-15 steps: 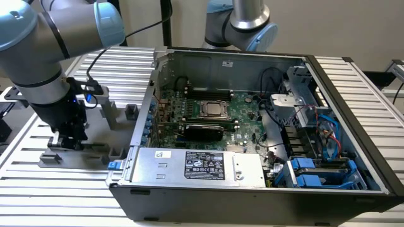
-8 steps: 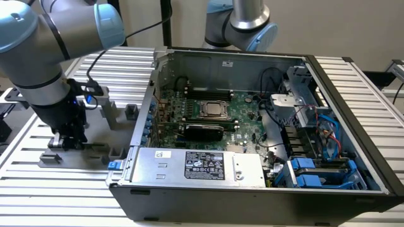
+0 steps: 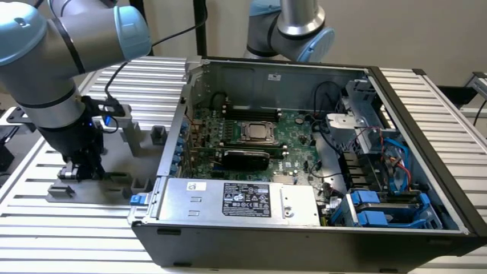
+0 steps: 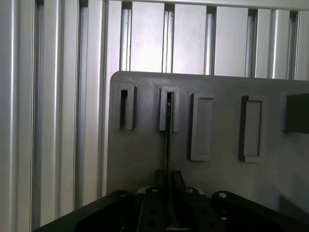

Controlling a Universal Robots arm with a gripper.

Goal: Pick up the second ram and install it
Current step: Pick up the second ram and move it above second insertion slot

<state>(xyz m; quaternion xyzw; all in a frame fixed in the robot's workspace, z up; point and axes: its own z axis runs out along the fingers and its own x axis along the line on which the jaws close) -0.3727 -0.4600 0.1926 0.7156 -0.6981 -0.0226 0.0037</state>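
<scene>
The second ram (image 4: 167, 145) shows edge-on as a thin dark strip. Its far end sits in a slot of the grey holder plate (image 4: 145, 154). My gripper (image 4: 168, 193) is shut on its near end, with the black fingers (image 4: 157, 198) pressed against both sides. In the exterior view my gripper (image 3: 76, 171) reaches straight down onto the grey holder (image 3: 68, 193), at the exterior view's left of the open computer case (image 3: 228, 228). The green motherboard (image 3: 293, 137) lies inside the case.
The holder has several other slots and raised blocks (image 4: 202, 126). It rests on a ribbed aluminium table (image 3: 45, 228). A second robot arm (image 3: 293, 28) stands behind the case. A power supply (image 3: 243, 200), cables and blue drive bays (image 3: 380, 208) crowd the case's near side.
</scene>
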